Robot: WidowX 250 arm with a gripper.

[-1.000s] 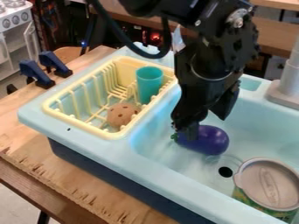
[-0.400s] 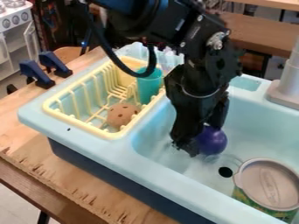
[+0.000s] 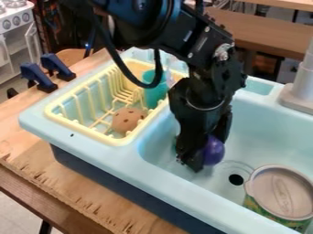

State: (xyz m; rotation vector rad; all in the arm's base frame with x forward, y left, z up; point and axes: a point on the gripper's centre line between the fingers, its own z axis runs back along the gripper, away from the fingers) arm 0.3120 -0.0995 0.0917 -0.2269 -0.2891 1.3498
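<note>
The black gripper hangs low in the sink basin, left of the drain, and hides the middle of a purple toy eggplant. The eggplant's rounded end shows at the gripper's right, with a bit of green at its left side. How firmly the two meet cannot be seen. Up and to the left, a yellow dish rack holds a brown ball with holes and a teal cup, partly behind the arm's cable.
A lidded can stands at the basin's lower right, near the drain. The grey faucet base rises at the right rim. Blue clamps sit on the wooden table at left.
The gripper has moved down and to the left, over the eggplant. The eggplant's purple end has shifted left. The rack, ball and can have not moved.
</note>
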